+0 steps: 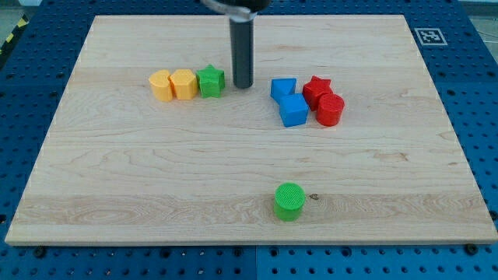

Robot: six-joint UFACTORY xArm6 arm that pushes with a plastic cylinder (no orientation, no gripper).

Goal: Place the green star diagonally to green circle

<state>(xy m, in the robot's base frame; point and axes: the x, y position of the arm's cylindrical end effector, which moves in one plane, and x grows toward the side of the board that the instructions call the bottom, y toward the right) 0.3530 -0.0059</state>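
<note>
The green star lies on the wooden board at the upper left of centre, touching a yellow block on its left. The green circle stands alone near the view's bottom, right of centre. My tip is the lower end of the dark rod and sits just to the right of the green star, a small gap apart from it.
Two yellow blocks sit in a row left of the green star. Right of my tip are two blue blocks, a red star and a red cylinder, clustered together.
</note>
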